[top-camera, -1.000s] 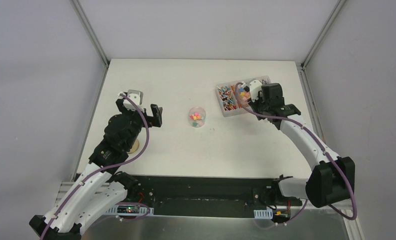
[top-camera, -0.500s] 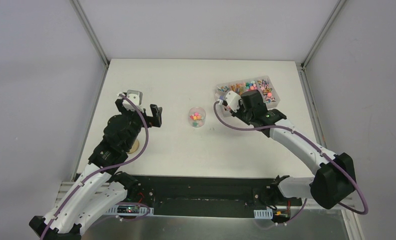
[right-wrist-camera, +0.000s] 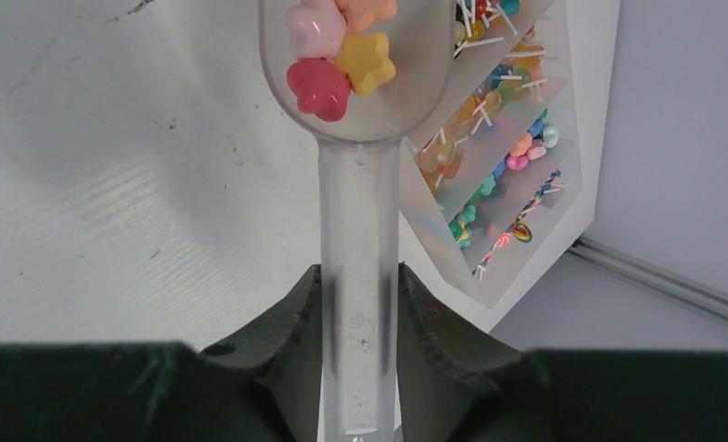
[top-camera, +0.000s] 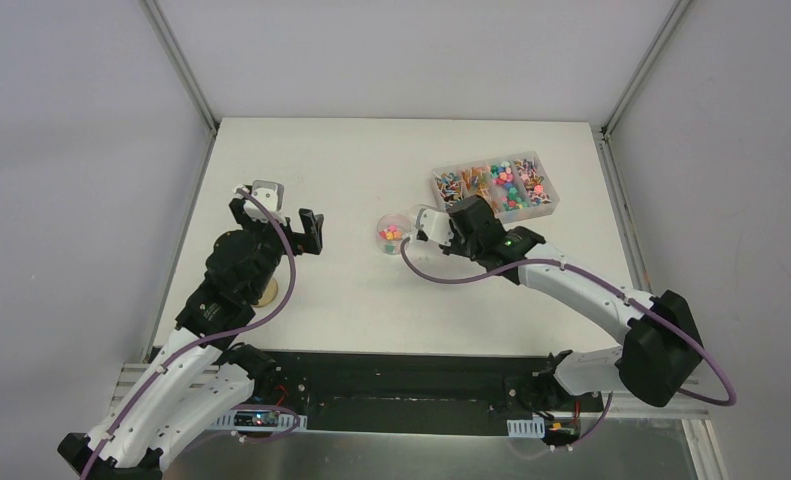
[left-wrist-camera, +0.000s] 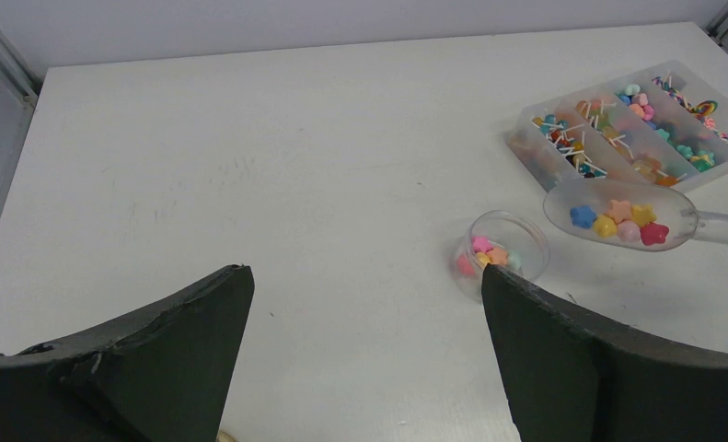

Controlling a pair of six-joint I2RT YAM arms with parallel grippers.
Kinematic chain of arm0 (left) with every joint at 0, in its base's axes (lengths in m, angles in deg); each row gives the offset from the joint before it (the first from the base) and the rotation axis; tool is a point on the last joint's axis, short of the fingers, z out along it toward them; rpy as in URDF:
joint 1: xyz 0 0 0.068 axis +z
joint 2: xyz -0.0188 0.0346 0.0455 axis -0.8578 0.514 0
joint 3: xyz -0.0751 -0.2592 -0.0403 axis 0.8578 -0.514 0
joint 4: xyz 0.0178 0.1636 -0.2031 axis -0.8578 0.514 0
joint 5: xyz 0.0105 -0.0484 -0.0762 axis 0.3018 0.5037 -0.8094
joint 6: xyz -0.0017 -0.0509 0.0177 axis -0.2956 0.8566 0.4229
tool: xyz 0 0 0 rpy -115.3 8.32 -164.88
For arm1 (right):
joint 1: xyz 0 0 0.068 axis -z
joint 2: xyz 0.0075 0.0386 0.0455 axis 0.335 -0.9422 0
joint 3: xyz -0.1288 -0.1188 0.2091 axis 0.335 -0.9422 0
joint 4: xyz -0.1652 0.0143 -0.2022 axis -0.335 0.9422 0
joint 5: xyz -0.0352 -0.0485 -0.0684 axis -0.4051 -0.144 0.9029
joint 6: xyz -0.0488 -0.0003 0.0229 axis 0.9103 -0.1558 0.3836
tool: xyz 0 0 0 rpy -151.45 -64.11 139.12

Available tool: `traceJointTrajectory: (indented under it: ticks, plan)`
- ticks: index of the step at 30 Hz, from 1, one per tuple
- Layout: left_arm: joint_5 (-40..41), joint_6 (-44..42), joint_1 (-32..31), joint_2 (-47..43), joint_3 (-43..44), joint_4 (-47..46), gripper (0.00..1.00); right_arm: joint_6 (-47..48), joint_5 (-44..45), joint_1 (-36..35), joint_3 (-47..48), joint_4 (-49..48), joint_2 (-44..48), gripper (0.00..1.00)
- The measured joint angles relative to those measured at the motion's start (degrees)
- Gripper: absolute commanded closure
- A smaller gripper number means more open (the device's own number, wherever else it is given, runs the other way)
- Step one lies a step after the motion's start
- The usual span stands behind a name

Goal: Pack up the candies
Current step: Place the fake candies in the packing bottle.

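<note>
The candies [left-wrist-camera: 629,221] are tiny star shapes. A few lie in the clear scoop [left-wrist-camera: 567,198], just beside the small cup [left-wrist-camera: 530,241]; more sit in the cup and many in the box [left-wrist-camera: 537,152] behind. The right gripper [right-wrist-camera: 358,304] squeezes the scoop's handle. The left gripper [left-wrist-camera: 364,285] is wide open, holding nothing. If the scoop tips before it is over the cup, candies could spill on the table [left-wrist-camera: 249,138]. A bump could knock the cup over.

One clear scoop [top-camera: 421,219] just beside cup [top-camera: 395,246] of candies [top-camera: 390,234]
</note>
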State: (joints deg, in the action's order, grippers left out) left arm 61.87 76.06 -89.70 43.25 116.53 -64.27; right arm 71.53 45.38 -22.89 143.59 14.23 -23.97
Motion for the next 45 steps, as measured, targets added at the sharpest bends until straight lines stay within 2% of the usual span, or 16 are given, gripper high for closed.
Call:
traceJointTrajectory:
  ticks: [18,45]
  plan:
    - [0.00,-0.02,0.00,-0.55,0.00,0.00,0.01,5.88,11.67,-7.69,5.84,3.15,-6.78,1.00]
    - [0.00,-0.04,0.00,-1.22,0.00,0.00,0.01,10.34,21.42,-12.57,7.34,3.45,-10.29,1.00]
